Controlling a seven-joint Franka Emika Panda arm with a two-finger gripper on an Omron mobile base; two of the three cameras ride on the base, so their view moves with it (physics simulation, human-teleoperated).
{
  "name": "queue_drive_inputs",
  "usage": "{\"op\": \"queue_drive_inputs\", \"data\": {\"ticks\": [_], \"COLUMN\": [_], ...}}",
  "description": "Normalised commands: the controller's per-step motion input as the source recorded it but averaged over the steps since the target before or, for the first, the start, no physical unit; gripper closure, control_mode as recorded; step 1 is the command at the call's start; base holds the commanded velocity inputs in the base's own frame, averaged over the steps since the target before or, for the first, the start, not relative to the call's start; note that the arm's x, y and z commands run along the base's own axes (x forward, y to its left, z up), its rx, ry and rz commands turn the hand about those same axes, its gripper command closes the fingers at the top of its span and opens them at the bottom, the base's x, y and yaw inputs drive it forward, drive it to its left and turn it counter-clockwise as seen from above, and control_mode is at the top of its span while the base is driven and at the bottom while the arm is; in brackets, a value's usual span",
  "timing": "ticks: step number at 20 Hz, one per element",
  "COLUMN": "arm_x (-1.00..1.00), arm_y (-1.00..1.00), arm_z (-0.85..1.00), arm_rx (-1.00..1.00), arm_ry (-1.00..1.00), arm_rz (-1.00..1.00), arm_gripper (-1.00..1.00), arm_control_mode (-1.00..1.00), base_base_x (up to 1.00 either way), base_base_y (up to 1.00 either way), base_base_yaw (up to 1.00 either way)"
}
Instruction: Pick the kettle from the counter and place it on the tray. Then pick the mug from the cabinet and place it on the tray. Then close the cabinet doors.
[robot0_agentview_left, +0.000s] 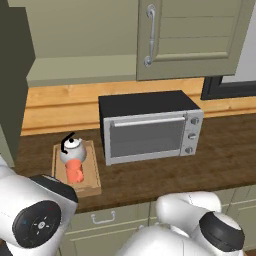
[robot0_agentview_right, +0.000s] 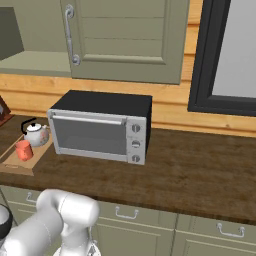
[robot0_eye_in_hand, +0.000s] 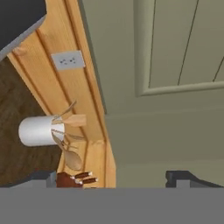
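From the left base view, the kettle (robot0_agentview_left: 71, 148) and the mug (robot0_agentview_left: 75, 171) both sat on the tray (robot0_agentview_left: 92, 183), which lay on the counter (robot0_agentview_left: 220, 155) just left of the microwave (robot0_agentview_left: 150, 126); the mug stood in front of the kettle. Above the microwave one cabinet door (robot0_agentview_left: 192, 37) was shut.

From the right base view, the tray (robot0_agentview_right: 20, 167) again lay left of the microwave (robot0_agentview_right: 102, 125), carrying kettle (robot0_agentview_right: 35, 133) and mug (robot0_agentview_right: 23, 149).

In my hand view, my end effector (robot0_eye_in_hand: 111, 178) had its fingers wide apart, clamped on nothing, facing a cabinet panel (robot0_eye_in_hand: 179, 46), with a white utensil holder (robot0_eye_in_hand: 40, 130) beside it.
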Motion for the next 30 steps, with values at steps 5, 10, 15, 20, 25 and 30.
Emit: {"op": "queue_drive_inputs", "data": {"ticks": [5, 10, 15, 20, 25, 30], "arm_x": [0.32, 0.24, 0.19, 0.17, 0.17, 0.13], "arm_y": [0.08, -0.02, -0.11, -0.13, -0.27, -0.42], "arm_z": [0.0, -0.01, -0.01, 0.0, 0.0, 0.0], "arm_rx": [0.0, 0.0, 0.0, 0.01, 0.02, 0.02], "arm_ry": [0.0, -0.01, -0.01, -0.01, 0.0, 0.0], "arm_rz": [-0.12, -0.16, -0.17, -0.15, -0.13, -0.12], "arm_gripper": [-1.0, -1.0, -1.0, -1.0, -1.0, -1.0], "arm_control_mode": [-1.0, -1.0, -1.0, -1.0, -1.0, -1.0], "base_base_x": [0.0, 0.0, 0.0, 0.0, 0.0, 0.0], "base_base_y": [0.0, 0.0, 0.0, 0.0, 0.0, 0.0], "base_base_yaw": [0.0, 0.0, 0.0, 0.0, 0.0, 0.0]}}
